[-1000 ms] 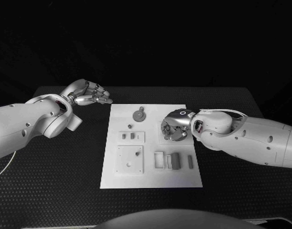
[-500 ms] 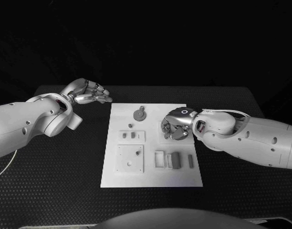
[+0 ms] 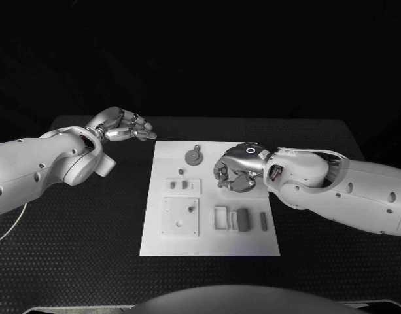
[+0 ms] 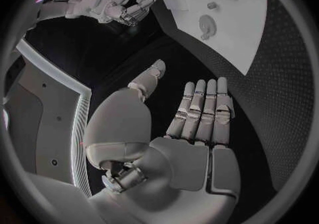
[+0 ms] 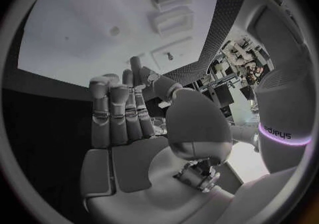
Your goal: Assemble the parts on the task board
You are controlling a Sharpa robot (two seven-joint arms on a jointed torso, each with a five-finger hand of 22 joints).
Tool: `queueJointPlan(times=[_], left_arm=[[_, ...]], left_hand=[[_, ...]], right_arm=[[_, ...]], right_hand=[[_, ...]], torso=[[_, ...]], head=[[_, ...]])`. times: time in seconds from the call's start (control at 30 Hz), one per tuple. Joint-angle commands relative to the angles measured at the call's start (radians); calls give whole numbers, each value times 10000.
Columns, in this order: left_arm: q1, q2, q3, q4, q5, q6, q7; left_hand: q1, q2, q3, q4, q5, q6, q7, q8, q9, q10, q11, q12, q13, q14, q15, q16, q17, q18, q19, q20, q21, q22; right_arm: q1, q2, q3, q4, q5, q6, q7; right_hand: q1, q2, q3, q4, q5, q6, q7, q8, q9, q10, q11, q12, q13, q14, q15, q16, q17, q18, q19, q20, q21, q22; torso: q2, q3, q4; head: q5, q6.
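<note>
White task board [image 3: 210, 243] lies mid-table on the black table [image 3: 68, 261]. Right hand [image 3: 237, 171] hovers over the board's upper right part, fingers curled downward; cannot tell if it holds anything. Left hand [image 3: 123, 125] sits off the board's upper left corner, above the table, fingers loosely bent and apart, nothing in it. Round grey part [image 3: 193, 157] rests near the board's top edge; small grey bars [image 3: 243, 219] lie side by side lower right.
</note>
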Motion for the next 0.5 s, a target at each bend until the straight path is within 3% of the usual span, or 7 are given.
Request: queueJointPlan(times=[0.03,0.17,0.3,0.5], left_arm=[[1,36,7,-21,107,101,33],[1,67,7,-103,117,74,30],[-8,200,9,-207,116,101,52],[-10,293,10,-289,116,116,46]], left_hand=[[-72,8,-53,2,17,-94,52,-40,-9,-2,24,-54,-16,42,4,-45,-16,191,41,34,39,-19],[-74,2,-56,3,17,-97,54,-40,-10,-5,26,-54,-22,38,4,-50,-17,192,39,36,39,-26],[-56,7,-49,-4,18,-99,53,-39,-10,-7,26,-54,-31,35,1,-57,-18,195,36,35,38,-36],[-52,11,-47,-5,17,-102,54,-38,-10,-8,27,-54,-38,33,1,-62,-19,195,34,37,38,-44]], right_arm=[[2,186,5,212,-291,95,-5],[3,515,5,357,-268,250,36],[3,865,-11,384,-247,356,80],[-1,1414,-166,415,-243,451,184]], right_hand=[[72,26,65,4,49,128,21,89,15,155,-107,32,20,19,-92,47,13,1067,47,-23,66,16],[61,25,70,11,58,132,19,92,13,162,-109,27,22,36,-94,51,14,1067,61,-26,75,22],[50,28,86,11,98,130,19,91,7,165,-110,13,22,58,-96,54,14,1067,80,-33,87,32],[34,35,108,10,165,121,23,86,-1,165,-109,-8,22,62,-96,45,11,1067,86,-41,90,42]], torso=[[4,-5,4],[-1,0,-3],[-11,-23,7],[-15,-24,2]], head=[[85,-10],[170,-8],[184,29],[276,16]])
